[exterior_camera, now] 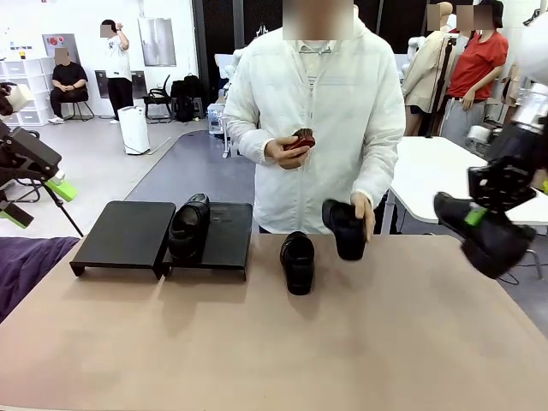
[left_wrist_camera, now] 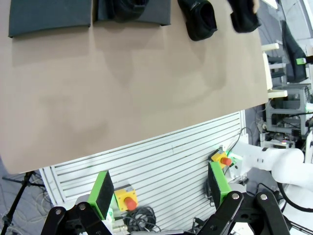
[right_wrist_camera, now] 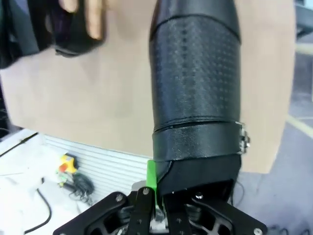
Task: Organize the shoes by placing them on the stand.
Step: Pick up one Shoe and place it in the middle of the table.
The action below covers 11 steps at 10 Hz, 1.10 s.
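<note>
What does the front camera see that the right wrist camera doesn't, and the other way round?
Front camera: the stand with one shoe on it, the open left gripper, the person's white jacket. Right wrist camera: a yellow box with a red button. Both: the tan table, the right gripper shut on a second shoe, and the person's hand on a third shoe.

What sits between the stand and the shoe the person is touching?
In the front view, one black shoe lies on the table there, apart from the stand and the touched shoe.
</note>
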Each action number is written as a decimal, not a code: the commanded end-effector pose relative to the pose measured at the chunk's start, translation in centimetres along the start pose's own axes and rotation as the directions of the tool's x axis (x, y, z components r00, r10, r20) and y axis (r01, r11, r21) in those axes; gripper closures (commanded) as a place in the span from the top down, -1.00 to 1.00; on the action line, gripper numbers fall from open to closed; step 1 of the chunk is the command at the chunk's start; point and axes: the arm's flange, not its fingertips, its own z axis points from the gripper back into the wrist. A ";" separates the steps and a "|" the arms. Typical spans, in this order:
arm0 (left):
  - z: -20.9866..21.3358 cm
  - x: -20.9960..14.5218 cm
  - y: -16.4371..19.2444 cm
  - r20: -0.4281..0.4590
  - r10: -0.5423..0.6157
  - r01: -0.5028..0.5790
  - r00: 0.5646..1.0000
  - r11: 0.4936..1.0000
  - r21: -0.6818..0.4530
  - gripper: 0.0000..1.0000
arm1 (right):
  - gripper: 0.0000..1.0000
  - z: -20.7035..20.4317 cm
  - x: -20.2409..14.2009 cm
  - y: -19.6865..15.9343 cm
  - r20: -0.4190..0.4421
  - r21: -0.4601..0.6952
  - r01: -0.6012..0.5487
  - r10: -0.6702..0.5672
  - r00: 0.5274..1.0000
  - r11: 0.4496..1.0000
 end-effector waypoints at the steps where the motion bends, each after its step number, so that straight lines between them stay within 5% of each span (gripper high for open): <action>1: 0.2 -0.1 0.0 -0.004 -0.002 0.002 1.000 1.000 -0.017 1.00 | -1.00 2.1 -1.4 -1.9 0.057 -0.026 0.054 -0.052 0.997 0.998; 3: 0.2 -0.1 0.0 -0.004 -0.002 0.002 1.000 1.000 -0.017 1.00 | -1.00 7.3 -4.9 -9.9 0.034 0.086 0.154 -0.157 0.987 0.984; 5: 0.2 -0.1 0.0 -0.004 -0.002 0.002 1.000 1.000 -0.017 1.00 | -1.00 8.9 -8.4 -14.2 0.132 0.081 0.363 -0.371 0.919 0.928; 6: 0.2 -0.1 0.0 -0.004 -0.002 0.002 1.000 1.000 -0.017 1.00 | -1.00 8.6 -9.0 -14.2 0.183 0.074 0.405 -0.412 0.893 0.911; 9: 0.2 -0.1 0.0 -0.004 -0.002 0.002 1.000 1.000 -0.017 1.00 | -1.00 7.0 -8.5 -12.2 0.170 0.039 0.372 -0.372 0.912 0.928; 11: 0.2 -0.1 0.0 -0.004 -0.002 0.002 1.000 1.000 -0.017 1.00 | -1.00 4.7 -9.4 -5.7 0.066 0.050 0.292 -0.295 0.953 0.955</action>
